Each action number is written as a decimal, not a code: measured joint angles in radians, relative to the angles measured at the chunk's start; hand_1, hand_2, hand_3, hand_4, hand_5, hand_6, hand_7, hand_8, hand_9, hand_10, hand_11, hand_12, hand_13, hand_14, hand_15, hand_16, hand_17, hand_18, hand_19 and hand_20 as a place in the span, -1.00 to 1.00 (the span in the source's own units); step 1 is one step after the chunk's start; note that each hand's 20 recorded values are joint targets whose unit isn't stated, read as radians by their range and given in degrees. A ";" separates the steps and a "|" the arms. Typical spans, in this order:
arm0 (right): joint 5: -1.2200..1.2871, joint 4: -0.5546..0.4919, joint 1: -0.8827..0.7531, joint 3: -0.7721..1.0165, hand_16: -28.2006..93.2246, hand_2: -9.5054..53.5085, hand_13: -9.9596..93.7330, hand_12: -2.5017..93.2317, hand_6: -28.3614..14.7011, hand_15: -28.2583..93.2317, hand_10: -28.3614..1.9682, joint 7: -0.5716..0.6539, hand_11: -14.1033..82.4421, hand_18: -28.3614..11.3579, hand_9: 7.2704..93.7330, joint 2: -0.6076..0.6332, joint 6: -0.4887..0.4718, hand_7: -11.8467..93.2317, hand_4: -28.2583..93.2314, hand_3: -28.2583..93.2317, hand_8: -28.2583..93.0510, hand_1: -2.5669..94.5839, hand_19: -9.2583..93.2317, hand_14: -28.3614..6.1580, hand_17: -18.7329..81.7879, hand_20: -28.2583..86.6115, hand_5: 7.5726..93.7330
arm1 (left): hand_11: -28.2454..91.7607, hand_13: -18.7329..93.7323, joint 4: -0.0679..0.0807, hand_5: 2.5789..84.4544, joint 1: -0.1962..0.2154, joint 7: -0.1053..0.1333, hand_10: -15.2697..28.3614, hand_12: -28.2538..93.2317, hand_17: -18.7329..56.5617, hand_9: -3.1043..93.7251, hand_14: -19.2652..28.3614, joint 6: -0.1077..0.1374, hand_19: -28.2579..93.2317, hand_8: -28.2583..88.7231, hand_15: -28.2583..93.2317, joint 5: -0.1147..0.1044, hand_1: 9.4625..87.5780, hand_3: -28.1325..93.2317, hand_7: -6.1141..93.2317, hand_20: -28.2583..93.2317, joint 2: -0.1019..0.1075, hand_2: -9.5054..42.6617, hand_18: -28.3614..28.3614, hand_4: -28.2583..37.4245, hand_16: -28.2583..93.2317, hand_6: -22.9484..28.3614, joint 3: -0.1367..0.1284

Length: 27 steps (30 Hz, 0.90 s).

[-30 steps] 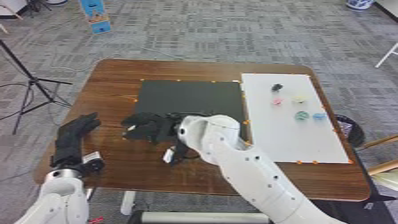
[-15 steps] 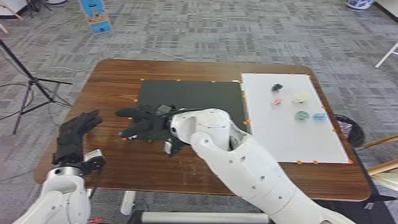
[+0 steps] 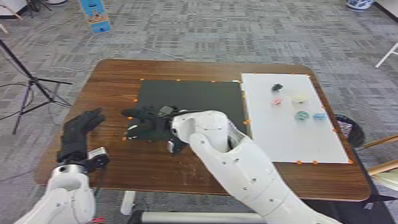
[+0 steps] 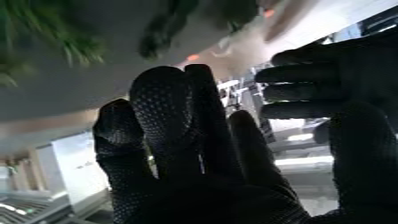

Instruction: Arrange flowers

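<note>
The right hand (image 3: pixel 149 120) is over the left part of the black mat (image 3: pixel 191 92), fingers pointing left and relaxed, nothing seen in its grasp. In the right wrist view the right hand (image 4: pixel 178 135) has extended fingers, and blurred green foliage (image 4: pixel 53 30) lies beyond them. My left hand (image 3: pixel 78 131) is at the table's left side with straight fingers; the wrist view shows the left hand (image 4: pixel 311 82) too. On the white sheet (image 3: pixel 275 140) are small flowers: black (image 3: pixel 277 87), pink (image 3: pixel 276 101), pale yellow (image 3: pixel 299 99), green (image 3: pixel 302 115) and blue (image 3: pixel 319 116).
The brown wooden table (image 3: pixel 178 175) carries the mat and sheet, edged with orange markers. The right forearm (image 3: pixel 240 165) crosses over the table's front middle. Past the left edge stands a black tripod (image 3: pixel 34 80); a dark bin (image 3: pixel 351 129) is off the right edge.
Since a second ago the right hand and forearm have turned, and the fingers have closed a little over the mat's edge. The left hand has shifted slightly.
</note>
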 measured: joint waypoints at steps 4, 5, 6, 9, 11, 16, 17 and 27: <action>0.002 0.013 -0.015 0.010 -0.05 -0.12 0.50 -0.76 0.08 0.63 -0.03 0.012 -0.58 -1.00 0.03 -0.009 -0.003 -0.59 -0.77 0.37 -0.66 -0.62 0.73 -0.41 -0.05 0.71 -0.83 | -0.23 0.01 -0.001 0.05 -0.019 0.028 0.29 -0.41 -0.45 0.07 0.35 0.121 -0.46 -0.68 -0.34 -0.032 -0.70 0.63 -0.55 -0.33 0.000 0.31 0.29 -1.00 -0.59 -0.01 0.036; 0.002 0.014 -0.017 0.010 -0.05 -0.12 0.50 -0.76 0.08 0.63 -0.03 0.013 -0.58 -1.00 0.03 -0.009 -0.004 -0.59 -0.77 0.37 -0.66 -0.62 0.73 -0.41 -0.05 0.70 -0.83 | -0.23 0.01 -0.001 0.05 -0.020 0.033 0.29 -0.41 -0.45 0.07 0.35 0.131 -0.46 -0.68 -0.34 -0.041 -0.70 0.63 -0.55 -0.33 -0.002 0.30 0.29 -1.00 -0.59 -0.01 0.036; 0.001 0.016 -0.019 0.010 -0.05 -0.12 0.50 -0.76 0.07 0.63 -0.03 0.013 -0.58 -1.00 0.03 -0.009 -0.005 -0.58 -0.77 0.37 -0.66 -0.62 0.73 -0.41 -0.05 0.70 -0.83 | -0.22 0.01 -0.001 0.05 -0.021 0.036 0.29 -0.41 -0.45 0.07 0.35 0.132 -0.46 -0.68 -0.34 -0.047 -0.70 0.63 -0.54 -0.33 -0.003 0.30 0.29 -1.00 -0.58 -0.01 0.035; -0.009 0.017 -0.025 0.010 -0.05 -0.12 0.50 -0.76 0.08 0.63 -0.03 0.011 -0.58 -1.00 0.03 -0.009 -0.008 -0.58 -0.77 0.37 -0.66 -0.62 0.73 -0.41 -0.05 0.70 -0.83 | -0.22 0.01 -0.002 0.06 -0.020 0.040 0.29 -0.40 -0.45 0.08 0.35 0.124 -0.46 -0.68 -0.34 -0.055 -0.70 0.63 -0.54 -0.33 -0.005 0.30 0.29 -1.00 -0.58 -0.01 0.030; -0.020 0.018 -0.026 0.009 -0.05 -0.12 0.50 -0.76 0.08 0.63 -0.03 0.008 -0.58 -1.00 0.03 -0.009 -0.008 -0.58 -0.77 0.37 -0.66 -0.62 0.73 -0.41 -0.06 0.70 -0.83 | -0.22 0.01 -0.002 0.07 -0.020 0.040 0.29 -0.40 -0.45 0.09 0.35 0.117 -0.46 -0.69 -0.34 -0.056 -0.70 0.63 -0.53 -0.33 -0.006 0.30 0.29 -1.00 -0.58 -0.01 0.028; -0.049 0.021 -0.022 0.006 -0.05 -0.12 0.50 -0.76 0.09 0.63 -0.03 0.000 -0.58 -1.00 0.03 -0.005 -0.006 -0.58 -0.77 0.37 -0.66 -0.62 0.73 -0.41 -0.06 0.70 -0.83 | -0.22 0.01 -0.005 0.08 -0.020 0.041 0.30 -0.40 -0.45 0.10 0.35 0.108 -0.46 -0.69 -0.34 -0.056 -0.70 0.63 -0.53 -0.33 -0.006 0.29 0.30 -1.00 -0.58 0.00 0.028; -0.049 0.022 -0.020 0.004 -0.05 -0.12 0.50 -0.76 0.09 0.63 -0.03 0.000 -0.58 -1.00 0.03 -0.003 -0.006 -0.58 -0.77 0.37 -0.66 -0.62 0.73 -0.41 -0.06 0.70 -0.83 | -0.22 0.01 -0.006 0.09 -0.020 0.041 0.30 -0.40 -0.45 0.10 0.35 0.107 -0.46 -0.69 -0.34 -0.056 -0.70 0.63 -0.53 -0.33 -0.006 0.29 0.30 -1.00 -0.58 -0.01 0.028; 0.009 0.020 -0.002 -0.009 -0.06 -0.18 0.47 -0.74 0.12 0.60 -0.05 0.014 -0.57 -1.00 0.01 0.018 -0.001 -0.56 -0.76 0.39 -0.67 -0.66 0.70 -0.46 -0.09 0.70 -0.77 | -0.21 0.01 -0.017 0.09 -0.014 0.048 0.30 -0.40 -0.46 0.10 0.35 0.106 -0.46 -0.69 -0.34 -0.058 -0.70 0.64 -0.54 -0.33 -0.006 0.27 0.30 -1.00 -0.58 -0.01 0.030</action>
